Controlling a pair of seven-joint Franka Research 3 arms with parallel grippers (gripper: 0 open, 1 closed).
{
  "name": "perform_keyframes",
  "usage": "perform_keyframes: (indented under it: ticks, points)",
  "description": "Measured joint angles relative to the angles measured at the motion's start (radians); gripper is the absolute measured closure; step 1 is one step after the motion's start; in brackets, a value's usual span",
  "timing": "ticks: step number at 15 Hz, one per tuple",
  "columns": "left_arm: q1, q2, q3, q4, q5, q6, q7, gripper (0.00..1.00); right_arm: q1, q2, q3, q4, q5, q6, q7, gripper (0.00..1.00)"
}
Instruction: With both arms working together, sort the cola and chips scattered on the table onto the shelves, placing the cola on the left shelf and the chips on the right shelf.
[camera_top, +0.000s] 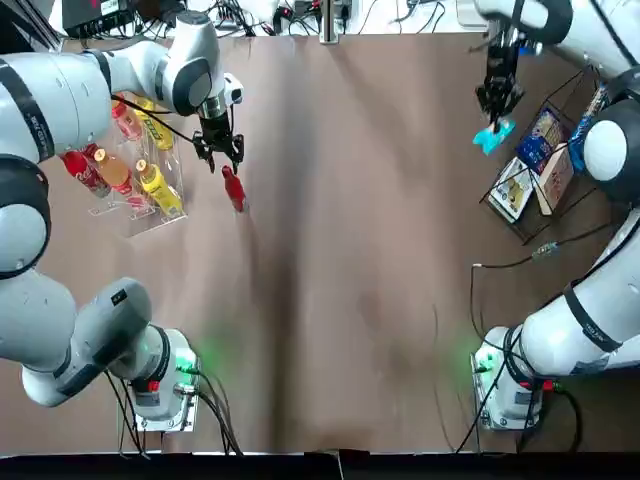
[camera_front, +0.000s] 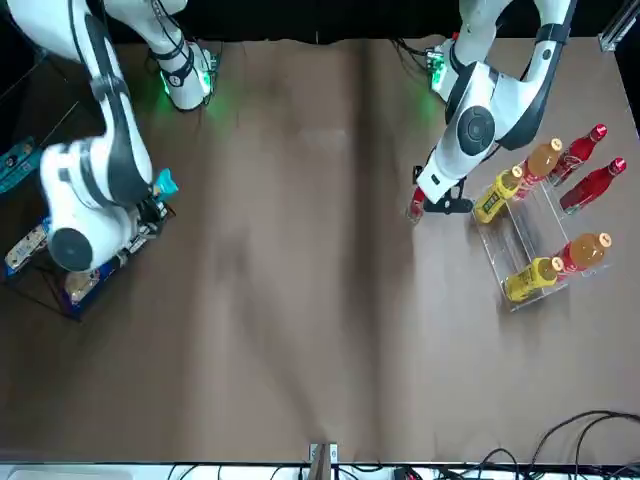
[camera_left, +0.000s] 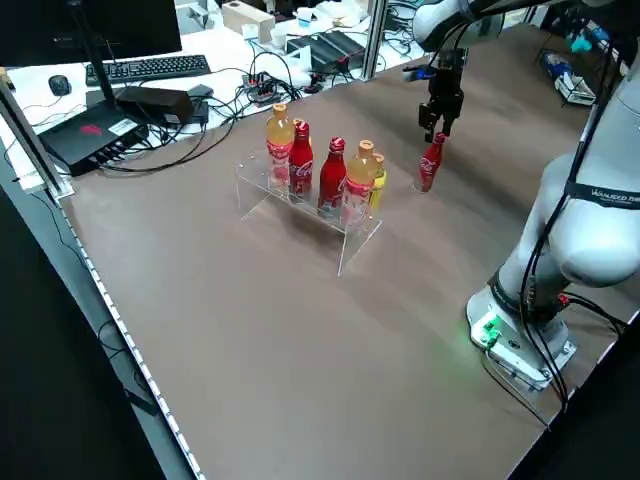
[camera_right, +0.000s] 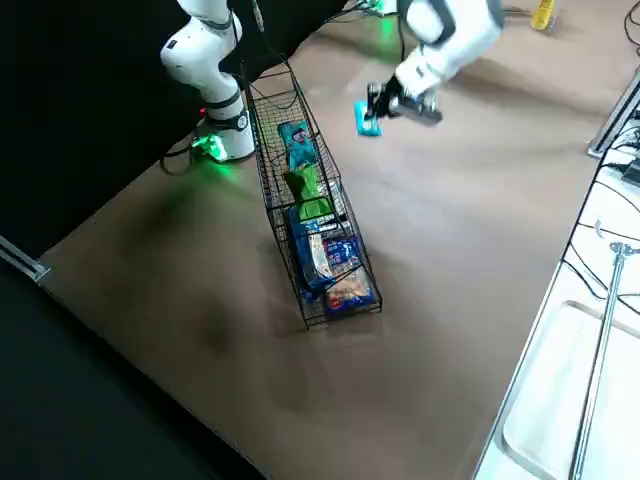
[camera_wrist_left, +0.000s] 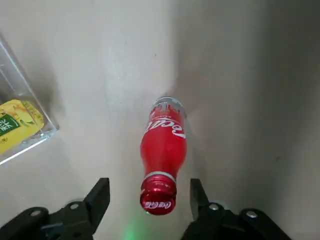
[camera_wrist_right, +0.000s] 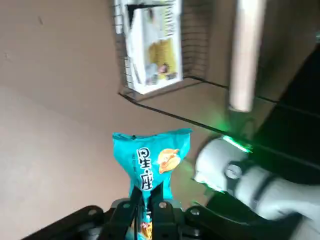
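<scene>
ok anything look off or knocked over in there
Nothing looks spilled or damaged. The one stray is a cola bottle standing on the table outside the clear rack, below the open left gripper; the other two are racked.

Arms: two, white segments with dark grey joint sections and rounded caps. Left arm (camera_top: 68, 95) has a dark band with light lettering; the left side view shows it reads FRANKA ROBOTICS, white on black. Right arm (camera_top: 600, 290) same build, black band near its base. Bases white, green light glowing on both, small red spot by each. Black cables run along both arms and trail from the bases. Left gripper (camera_wrist_left: 146, 200): matte black, angular, blocky fingers, silvery round screws. Right gripper (camera_wrist_right: 145, 207): also black, slim fingers, pale round screws on the mounts.
</scene>
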Motion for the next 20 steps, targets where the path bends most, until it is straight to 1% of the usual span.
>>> perform_keyframes:
  ticks: [1, 2, 3, 4, 6, 7, 8, 9, 10, 13, 15, 17, 20]
  points:
    - [0.0, 0.002, 0.0, 0.0, 0.0, 0.005, 0.0, 0.3, 0.012, -0.004, 0.001, 0.052, -0.019, -0.074, 0.0, 0.9]
    - [0.0, 0.002, 0.0, 0.0, 0.0, 0.011, 0.0, 0.3, 0.023, -0.005, 0.002, 0.096, -0.037, -0.143, 0.0, 0.9]
    - [0.0, 0.003, 0.0, 0.0, 0.0, 0.019, 0.0, 0.37, 0.03, -0.005, 0.003, 0.131, -0.053, -0.202, 0.0, 0.9]
    - [-0.001, 0.003, 0.0, 0.0, 0.0, 0.028, 0.0, 0.39, 0.034, -0.005, 0.003, 0.158, -0.071, -0.249, -0.005, 0.9]
    - [-0.001, 0.005, 0.0, 0.0, 0.0, 0.042, 0.0, 0.42, 0.038, -0.004, 0.004, 0.204, -0.114, -0.339, -0.037, 0.9]
    - [-0.001, 0.007, 0.0, 0.0, 0.0, 0.045, 0.0, 0.42, 0.039, -0.005, 0.004, 0.226, -0.143, -0.383, -0.076, 0.9]
    - [-0.001, 0.008, 0.0, 0.0, 0.0, 0.046, 0.0, 0.47, 0.039, -0.007, 0.004, 0.244, -0.179, -0.417, -0.126, 0.9]
    - [-0.001, 0.01, 0.0, 0.0, 0.0, 0.046, -0.002, 0.47, 0.04, -0.011, 0.004, 0.257, -0.222, -0.446, -0.185, 0.9]
    - [-0.001, 0.01, 0.0, 0.0, 0.0, 0.046, -0.005, 0.51, 0.04, -0.017, 0.004, 0.265, -0.263, -0.472, -0.242, 0.9]
    - [-0.001, 0.012, 0.0, 0.0, 0.0, 0.046, -0.013, 0.57, 0.037, -0.047, -0.002, 0.272, -0.357, -0.507, -0.374, 0.9]
    - [-0.001, 0.014, 0.0, -0.005, 0.0, 0.046, -0.016, 0.57, 0.028, -0.07, -0.008, 0.273, -0.424, -0.511, -0.475, 0.94]
    - [-0.001, 0.015, 0.0, -0.018, 0.0, 0.046, -0.017, 0.57, 0.015, -0.091, -0.012, 0.273, -0.495, -0.512, -0.56, 0.94]
    - [-0.001, 0.017, 0.0, -0.025, 0.0, 0.046, -0.025, 0.57, -0.045, -0.109, -0.012, 0.273, -0.508, -0.51, -0.592, 0.94]
